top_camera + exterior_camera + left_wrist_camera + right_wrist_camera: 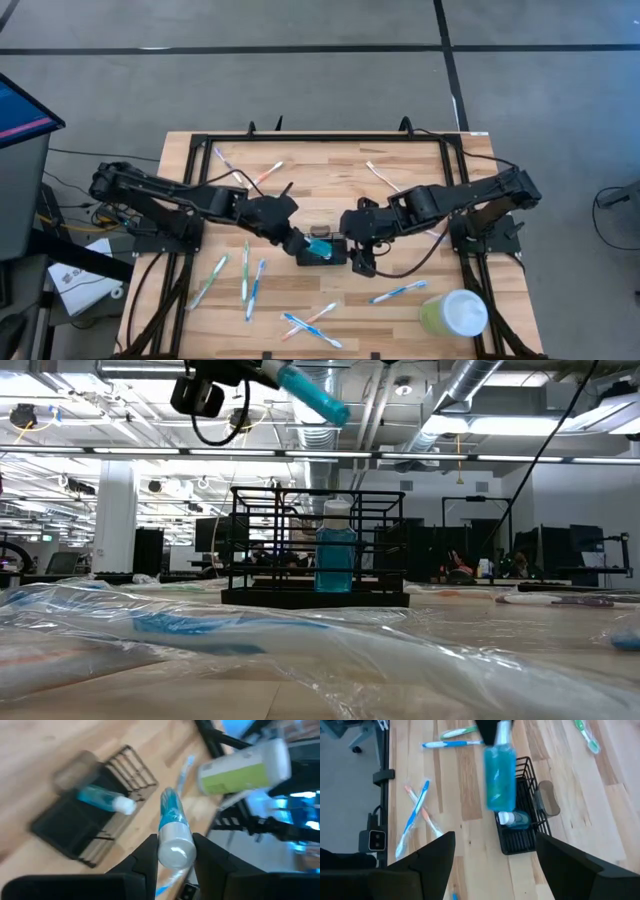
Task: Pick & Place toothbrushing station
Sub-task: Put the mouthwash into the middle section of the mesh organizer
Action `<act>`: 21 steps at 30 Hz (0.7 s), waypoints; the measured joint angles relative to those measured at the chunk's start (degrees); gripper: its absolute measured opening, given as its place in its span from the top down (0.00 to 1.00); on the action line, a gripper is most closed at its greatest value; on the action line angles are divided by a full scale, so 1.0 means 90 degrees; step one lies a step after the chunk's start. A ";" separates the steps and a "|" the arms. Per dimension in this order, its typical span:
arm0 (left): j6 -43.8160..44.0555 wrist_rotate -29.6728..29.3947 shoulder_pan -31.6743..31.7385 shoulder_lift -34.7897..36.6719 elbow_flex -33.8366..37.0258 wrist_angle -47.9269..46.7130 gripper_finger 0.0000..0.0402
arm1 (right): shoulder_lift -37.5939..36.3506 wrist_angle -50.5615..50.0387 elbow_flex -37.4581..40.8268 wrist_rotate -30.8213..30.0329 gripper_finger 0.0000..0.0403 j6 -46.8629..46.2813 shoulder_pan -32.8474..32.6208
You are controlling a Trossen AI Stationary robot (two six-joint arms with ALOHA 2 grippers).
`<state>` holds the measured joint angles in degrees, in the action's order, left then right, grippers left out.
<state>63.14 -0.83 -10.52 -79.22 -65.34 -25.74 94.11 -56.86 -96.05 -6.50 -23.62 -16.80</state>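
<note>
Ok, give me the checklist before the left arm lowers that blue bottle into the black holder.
1. Left pincer shut on blue bottle: ok.
2. Bottle hanging upright: not ok, tilted.
3. Bottle over the black holder: ok in the high view; which slot, cannot tell.
4. Holder has room: one blue bottle already inside; free slot size, cannot tell.
5. Right pincer open and clear of holder: ok.

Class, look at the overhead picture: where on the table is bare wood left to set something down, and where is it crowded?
Bare wood lies along the far edge between the two toothbrushes and. The centre is crowded: the black wire holder and both grippers. The near edge holds scattered toothbrushes and the green cup.
</note>
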 joint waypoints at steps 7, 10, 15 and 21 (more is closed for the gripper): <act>-0.0181 -0.0129 0.0024 -0.0002 -0.0335 -0.0857 0.78 | 0.0000 -0.0067 0.0000 -0.0453 0.34 0.0000 -0.0196; -0.0245 -0.0138 0.0024 -0.0004 -0.0462 -0.1061 0.78 | -0.0007 -0.0057 0.0000 -0.0946 0.34 -0.0069 -0.0365; -0.0584 -0.0144 -0.0003 -0.0385 -0.1106 -0.1630 0.78 | -0.0022 0.0251 0.0000 -0.1683 0.34 -0.0217 -0.0733; -0.1248 0.0093 -0.0002 -0.1447 -0.2525 -0.2799 0.78 | -0.0022 0.0728 0.0000 -0.2579 0.34 -0.0372 -0.1240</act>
<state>51.91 0.01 -10.55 -92.24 -88.07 -50.93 93.91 -50.31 -96.05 -29.71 -26.96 -27.96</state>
